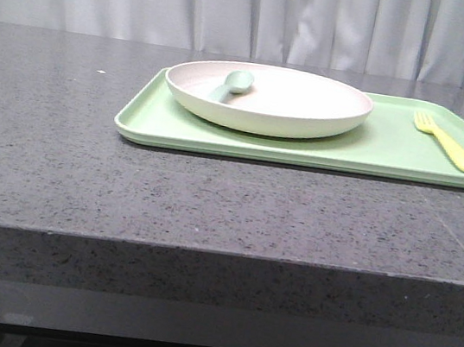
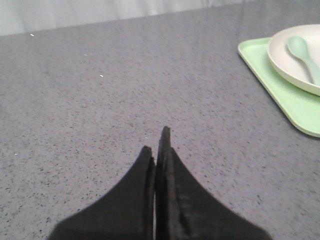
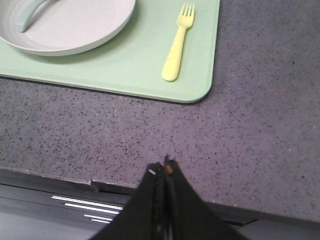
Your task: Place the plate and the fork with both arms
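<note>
You have a pale green tray [image 1: 374,155] on the grey stone table [image 1: 85,160], and on it the plate [image 1: 293,113] with a grey-green spoon [image 1: 233,84] lying inside, toward its left part. The fork [image 1: 448,142] lies flat on the tray right of the plate, apart from it, tines pointing away from you. Your left gripper [image 2: 156,142] hangs over bare tabletop, well apart from the tray, jaws pressed together and holding nothing. Your right gripper [image 3: 162,167] sits above the table's near edge, short of the fork, jaws likewise closed and empty. Neither arm shows in the front view, and the tray's right end is cut off there.
</note>
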`<state>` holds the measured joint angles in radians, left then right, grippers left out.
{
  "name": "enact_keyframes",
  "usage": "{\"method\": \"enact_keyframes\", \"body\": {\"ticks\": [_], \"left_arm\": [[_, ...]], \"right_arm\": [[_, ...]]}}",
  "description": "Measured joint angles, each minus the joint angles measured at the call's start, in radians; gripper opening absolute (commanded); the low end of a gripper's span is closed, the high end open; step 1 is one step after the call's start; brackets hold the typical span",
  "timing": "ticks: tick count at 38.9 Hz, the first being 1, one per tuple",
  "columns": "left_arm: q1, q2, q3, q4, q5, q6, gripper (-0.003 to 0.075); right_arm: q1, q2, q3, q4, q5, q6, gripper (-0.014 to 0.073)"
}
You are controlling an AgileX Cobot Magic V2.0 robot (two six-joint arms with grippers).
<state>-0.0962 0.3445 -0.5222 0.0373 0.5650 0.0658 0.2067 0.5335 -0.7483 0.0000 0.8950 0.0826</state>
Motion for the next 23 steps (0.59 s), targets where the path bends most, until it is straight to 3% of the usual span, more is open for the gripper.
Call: {"method": "enact_keyframes", "body": {"ticks": [6,15,23], "left_arm": [[0.078,-0.189,0.256,-0.086,-0.226,0.0,-0.0018],[0.106,-0.351,0.515,-0.174,-0.405,0.0,-0.0018],[0.106,-0.351,0.528,-0.176,-0.488,0.0,-0.0018]], "right_arm": [[0.0,0.0,0.0,0.0,0.0,0.0,-0.0067],[0.0,0.0,0.0,0.0,0.0,0.0,-0.0067],[0.0,0.0,0.0,-0.005,0.0,0.0,-0.0067]]}}
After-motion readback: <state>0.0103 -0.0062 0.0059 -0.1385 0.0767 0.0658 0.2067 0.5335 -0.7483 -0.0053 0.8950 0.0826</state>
